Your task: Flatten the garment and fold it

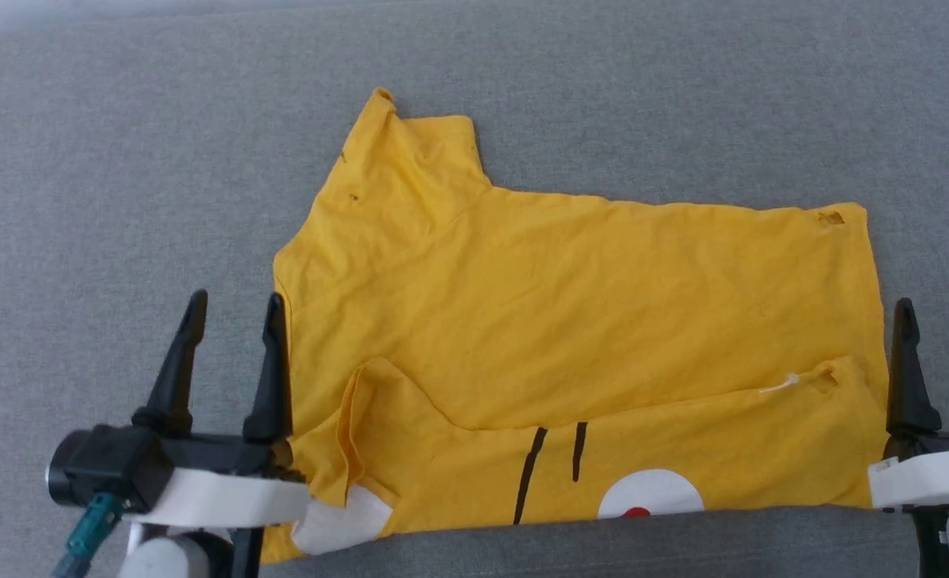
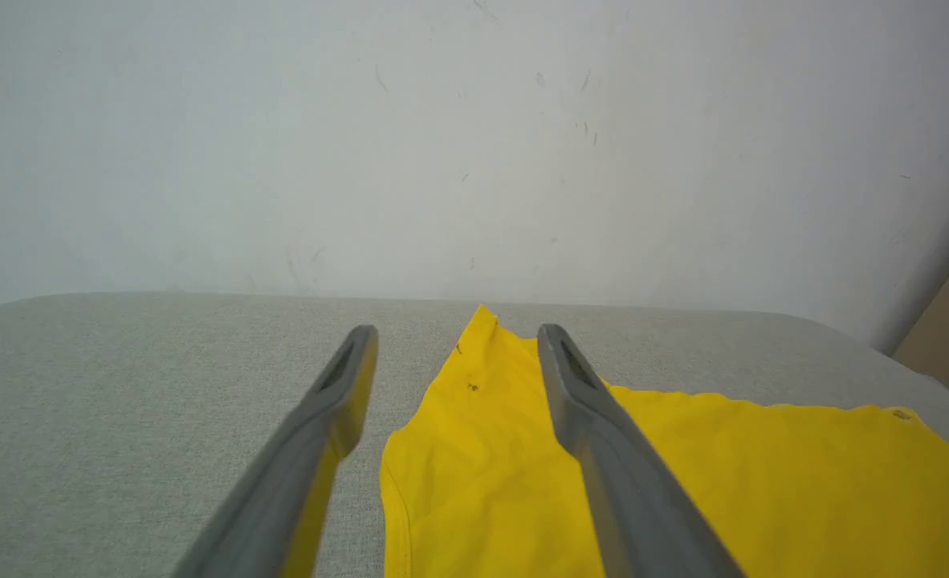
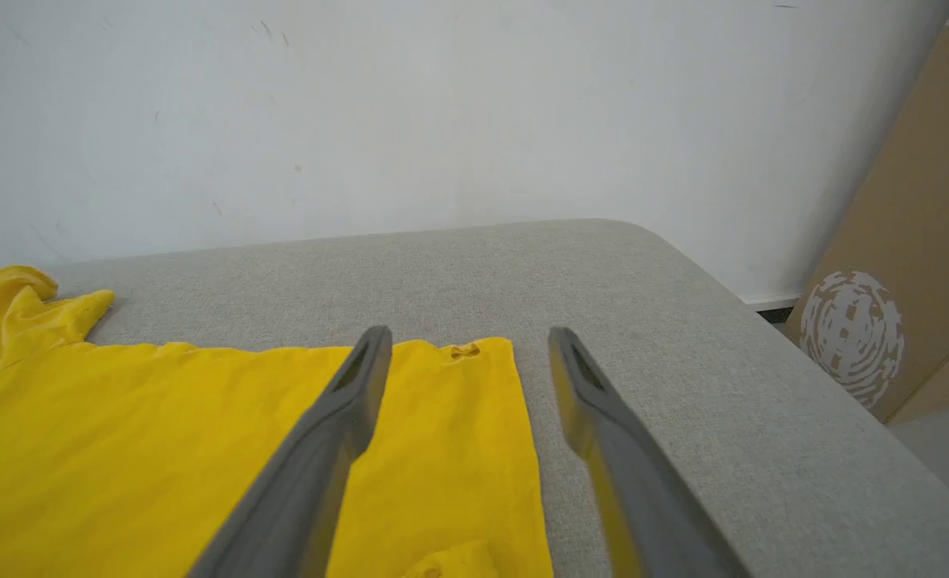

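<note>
The garment [image 1: 571, 305], a bright yellow T-shirt, lies on the grey cushion [image 1: 121, 160]. Its near long edge is folded over toward the middle, showing black stripes, a white patch and a red dot. One sleeve points to the far left. My left gripper [image 1: 234, 309] stands open at the shirt's left edge with nothing between its fingers; in the left wrist view the open left gripper [image 2: 454, 337] frames the garment [image 2: 482, 449]. My right gripper [image 1: 944, 317] stands open at the shirt's right edge; in the right wrist view the open right gripper [image 3: 470, 341] straddles the hem of the garment [image 3: 161, 449].
A white wall [image 2: 474, 144] rises behind the cushion. A brown cardboard panel [image 3: 916, 241] with pale prints leans at the cushion's right end. The cushion's rounded right edge [image 3: 723, 281] drops off beside my right gripper. Bare grey fabric surrounds the shirt.
</note>
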`<state>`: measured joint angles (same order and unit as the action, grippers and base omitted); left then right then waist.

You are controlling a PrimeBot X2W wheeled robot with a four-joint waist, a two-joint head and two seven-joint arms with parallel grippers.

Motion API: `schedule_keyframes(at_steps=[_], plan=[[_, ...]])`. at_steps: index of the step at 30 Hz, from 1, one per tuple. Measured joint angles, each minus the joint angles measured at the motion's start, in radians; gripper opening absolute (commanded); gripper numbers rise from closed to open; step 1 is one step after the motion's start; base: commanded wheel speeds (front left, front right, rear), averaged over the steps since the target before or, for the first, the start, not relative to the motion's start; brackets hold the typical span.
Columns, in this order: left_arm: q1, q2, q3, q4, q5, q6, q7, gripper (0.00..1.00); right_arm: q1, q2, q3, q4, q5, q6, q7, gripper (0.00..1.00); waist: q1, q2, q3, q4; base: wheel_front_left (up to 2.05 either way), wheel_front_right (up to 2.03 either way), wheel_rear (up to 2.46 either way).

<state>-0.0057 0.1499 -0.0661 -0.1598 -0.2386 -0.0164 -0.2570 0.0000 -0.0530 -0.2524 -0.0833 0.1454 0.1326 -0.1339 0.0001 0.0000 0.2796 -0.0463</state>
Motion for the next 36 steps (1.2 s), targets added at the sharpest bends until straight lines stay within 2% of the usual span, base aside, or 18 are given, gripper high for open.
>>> schedule_keyframes(at_steps=[3,6,9,13,17,23,29,36], plan=[[-0.046,0.027,0.014,0.016,0.000,-0.017,0.002,1.00,-0.006,0.000,-0.001,0.013,0.002,0.000,-0.009,1.00,0.0000,0.0000,0.008,-0.007,0.00,0.00,0.00],[-0.118,0.063,0.017,0.012,-0.012,-0.037,0.078,1.00,-0.022,0.000,-0.003,0.017,0.004,0.000,-0.012,1.00,0.0000,0.0000,0.020,-0.014,0.00,0.00,0.00],[-0.214,0.080,0.016,0.006,-0.098,-0.064,0.216,1.00,-0.028,0.000,-0.003,0.024,0.007,0.000,-0.018,1.00,0.0000,0.0000,0.037,-0.019,0.00,0.00,0.00],[-0.374,0.172,-0.005,0.013,-0.146,-0.089,0.408,1.00,-0.049,0.000,0.011,0.035,0.015,0.000,-0.022,1.00,0.0001,0.0000,0.070,-0.029,0.00,0.00,0.00],[-0.550,0.230,-0.061,0.042,-0.205,-0.099,0.585,1.00,-0.071,0.000,0.025,0.051,0.016,0.000,-0.029,1.00,0.0002,0.0000,0.111,-0.042,0.00,0.00,0.00],[-0.793,0.262,-0.153,0.160,-0.289,-0.106,0.804,1.00,-0.111,0.000,0.046,0.077,0.024,0.000,-0.043,1.00,0.0002,0.0000,0.180,-0.060,0.00,0.00,0.00],[-0.950,0.297,-0.214,0.275,-0.314,-0.107,0.938,1.00,-0.157,0.000,0.079,0.106,0.034,0.000,-0.053,1.00,0.0001,0.0000,0.247,-0.086,0.00,0.00,0.00],[-1.037,0.350,-0.252,0.355,-0.306,-0.107,1.051,1.00,-0.185,0.001,0.096,0.140,0.056,0.000,-0.071,1.00,0.0001,0.0000,0.316,-0.128,0.00,0.00,0.00]])
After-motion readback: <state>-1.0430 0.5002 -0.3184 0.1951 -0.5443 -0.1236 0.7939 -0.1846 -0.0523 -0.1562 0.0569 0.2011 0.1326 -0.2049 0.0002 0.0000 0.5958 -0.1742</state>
